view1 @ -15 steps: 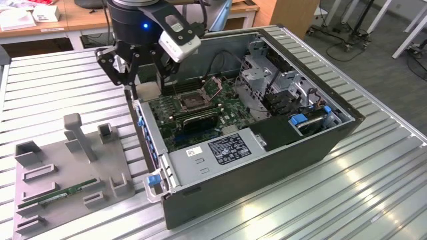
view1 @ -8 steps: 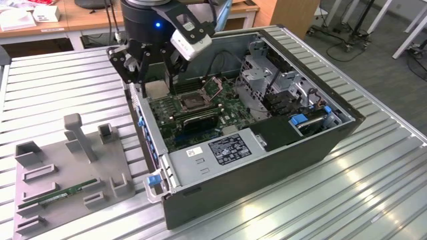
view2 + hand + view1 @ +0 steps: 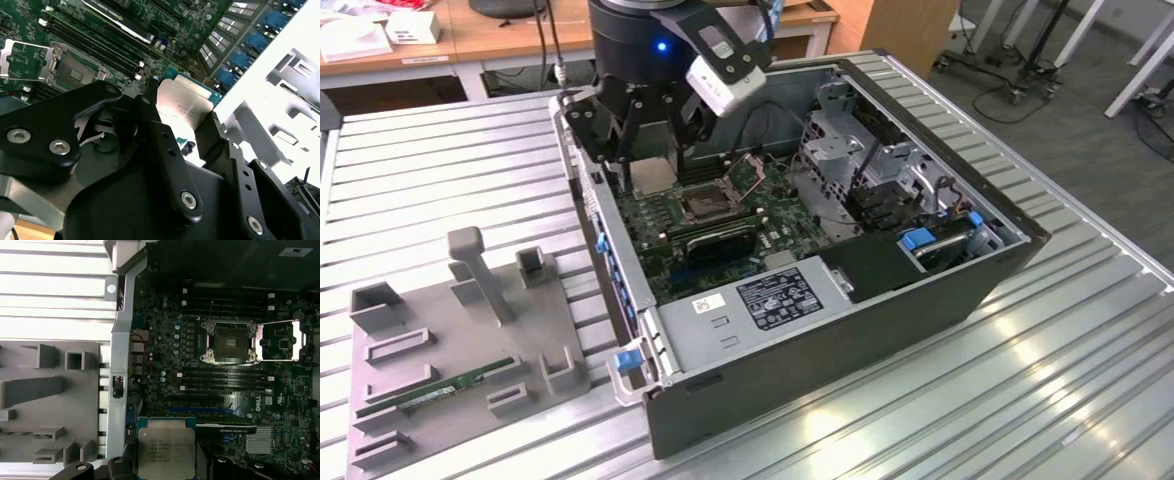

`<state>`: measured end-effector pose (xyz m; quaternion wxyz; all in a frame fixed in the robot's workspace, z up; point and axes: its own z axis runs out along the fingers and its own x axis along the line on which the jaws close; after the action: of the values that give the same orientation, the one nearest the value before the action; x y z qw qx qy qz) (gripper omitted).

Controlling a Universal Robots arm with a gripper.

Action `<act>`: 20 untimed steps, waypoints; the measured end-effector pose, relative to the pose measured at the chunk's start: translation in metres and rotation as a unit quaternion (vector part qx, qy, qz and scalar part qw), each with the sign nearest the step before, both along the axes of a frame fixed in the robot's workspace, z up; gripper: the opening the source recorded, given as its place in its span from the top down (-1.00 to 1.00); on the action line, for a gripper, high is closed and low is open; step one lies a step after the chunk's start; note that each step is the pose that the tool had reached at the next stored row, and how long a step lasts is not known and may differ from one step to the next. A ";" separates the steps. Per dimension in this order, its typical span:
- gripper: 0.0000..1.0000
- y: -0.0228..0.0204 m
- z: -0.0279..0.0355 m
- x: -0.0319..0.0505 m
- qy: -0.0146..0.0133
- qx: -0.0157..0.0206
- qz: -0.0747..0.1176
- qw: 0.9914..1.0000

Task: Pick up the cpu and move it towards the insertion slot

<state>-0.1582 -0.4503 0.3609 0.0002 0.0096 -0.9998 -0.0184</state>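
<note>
The cpu (image 3: 166, 447), a flat square chip with a silvery face and pale rim, is held in my gripper (image 3: 166, 464), which is shut on its edges. In the second wrist view the cpu (image 3: 182, 102) sits between the two black fingers (image 3: 165, 145) of the gripper (image 3: 180, 114). In the exterior view the gripper (image 3: 654, 165) hangs over the open computer case, well above the green motherboard. The insertion slot (image 3: 231, 342) is a square metal-framed socket with a dark centre, its cover plate (image 3: 282, 340) swung open. The insertion slot (image 3: 710, 203) lies a short way from the gripper, toward the exterior view's right.
The case wall (image 3: 620, 270) separates the motherboard from a grey plastic tray (image 3: 454, 340) holding a thin green memory stick (image 3: 454, 385). Long black memory slots (image 3: 220, 377) flank the socket. A power supply (image 3: 761, 300) and a drive cage (image 3: 854, 160) crowd the case. A slatted metal table (image 3: 1067, 370) lies beneath.
</note>
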 end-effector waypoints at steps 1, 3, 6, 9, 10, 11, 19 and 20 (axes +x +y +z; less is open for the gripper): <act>-0.09 0.0000 0.0000 0.0023 0.000 0.000 0.000 1.000; -0.09 0.0000 0.0000 0.0062 0.000 0.000 0.000 1.000; -0.09 0.0000 0.0000 0.0120 0.000 0.000 0.000 1.000; -0.09 0.0000 0.0000 0.0171 0.000 0.000 0.000 1.000; -0.09 0.0000 -0.0001 0.0190 0.000 0.000 0.000 1.000; -0.09 0.0000 -0.0001 0.0206 0.000 0.000 0.000 1.000; -0.09 0.0000 -0.0001 0.0363 0.000 0.000 0.000 1.000; -0.09 0.0000 -0.0001 0.0380 0.000 0.000 0.000 1.000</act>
<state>-0.1202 -0.4503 0.3608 0.0002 0.0096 -0.9998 -0.0185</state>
